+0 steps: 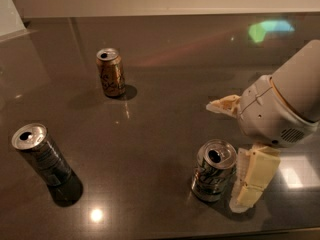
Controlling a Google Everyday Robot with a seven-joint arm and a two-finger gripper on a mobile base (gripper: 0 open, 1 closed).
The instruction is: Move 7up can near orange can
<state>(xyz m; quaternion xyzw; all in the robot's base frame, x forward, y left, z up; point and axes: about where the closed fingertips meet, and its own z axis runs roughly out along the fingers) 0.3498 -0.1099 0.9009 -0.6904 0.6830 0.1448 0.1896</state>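
Observation:
The 7up can stands upright near the table's front edge, silvery-white with dark swirl markings. The orange can stands upright at the back left, far from it. My gripper comes in from the right and is open. Its near finger is right beside the 7up can's right side. Its far finger is behind the can, apart from it. The can stands at the mouth of the open fingers and nothing is held.
A taller, slimmer dark grey can stands at the front left. The dark glossy table has its front edge just below the 7up can. A pale wall runs along the back.

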